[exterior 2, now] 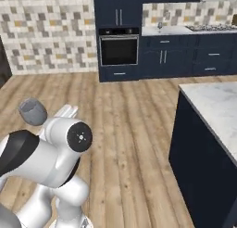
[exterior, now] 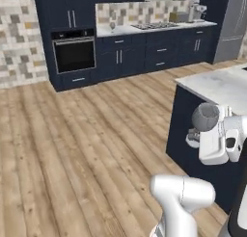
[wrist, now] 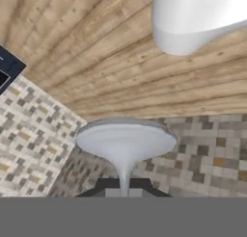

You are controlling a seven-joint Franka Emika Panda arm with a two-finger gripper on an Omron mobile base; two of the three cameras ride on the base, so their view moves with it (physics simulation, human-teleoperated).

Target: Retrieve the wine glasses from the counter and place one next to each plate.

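One clear greyish wine glass (wrist: 126, 143) is being held by its thin stem between the closed fingers (wrist: 144, 187), its round foot facing the hand camera. A second wine glass (exterior: 112, 26) is standing upright on the far counter (exterior: 126, 30).

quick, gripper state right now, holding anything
gripper: shut on the stem of a wine glass

Kitchen interior. Floor (exterior: 72, 149): light wood planks. Far wall (exterior 2: 51, 32): beige, brown and grey mosaic tile. Navy cabinets (exterior: 159, 50) with bar handles; built-in black oven (exterior: 74, 54); gas hob (exterior: 155, 25); steel refrigerator (exterior: 232, 24) at far right. Marble-topped navy island (exterior 2: 210, 143) nearby.
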